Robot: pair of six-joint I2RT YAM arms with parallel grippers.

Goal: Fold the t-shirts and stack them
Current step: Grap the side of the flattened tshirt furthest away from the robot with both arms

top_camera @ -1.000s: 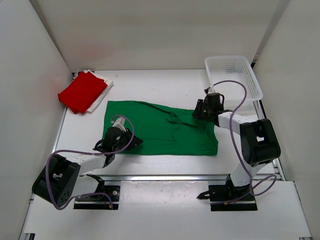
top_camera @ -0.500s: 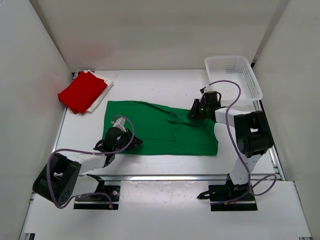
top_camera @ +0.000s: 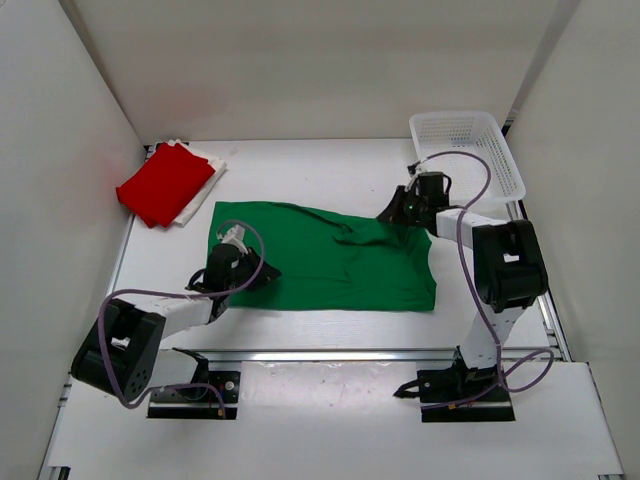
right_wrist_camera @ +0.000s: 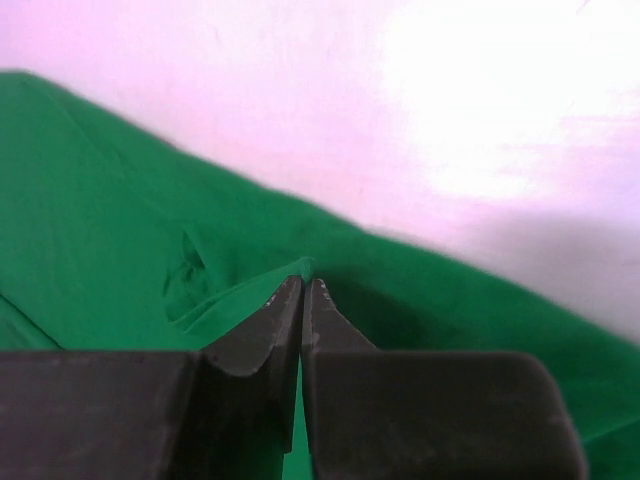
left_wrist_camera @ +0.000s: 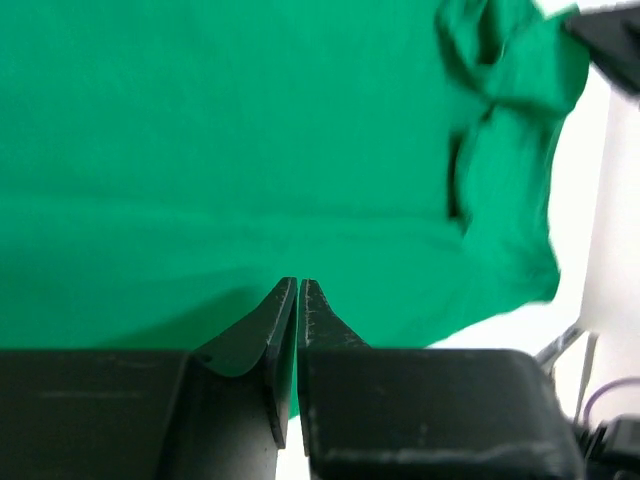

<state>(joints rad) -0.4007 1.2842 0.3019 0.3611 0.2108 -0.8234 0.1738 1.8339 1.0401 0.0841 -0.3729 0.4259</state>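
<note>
The green t-shirt (top_camera: 330, 262) lies spread flat across the middle of the table. My left gripper (top_camera: 270, 273) is at its near-left edge, shut and empty above the cloth; in the left wrist view the green t-shirt (left_wrist_camera: 250, 150) runs from the closed left gripper (left_wrist_camera: 298, 284) outward. My right gripper (top_camera: 388, 212) is at the shirt's far-right edge, and in the right wrist view the right gripper (right_wrist_camera: 303, 276) pinches a small raised fold of the green t-shirt (right_wrist_camera: 120, 250). The red t-shirt (top_camera: 165, 183) lies folded on the white t-shirt (top_camera: 207, 188) at the far left.
A white lattice basket (top_camera: 455, 117) stands at the far right corner, just behind the right arm. White walls close in the table on the left, back and right. Bare white table (right_wrist_camera: 450, 120) shows beyond the shirt's far edge.
The right gripper has moved back to the shirt's far-right edge and shut on a fold of it. The left gripper, still shut, has shifted slightly away from the near edge.
</note>
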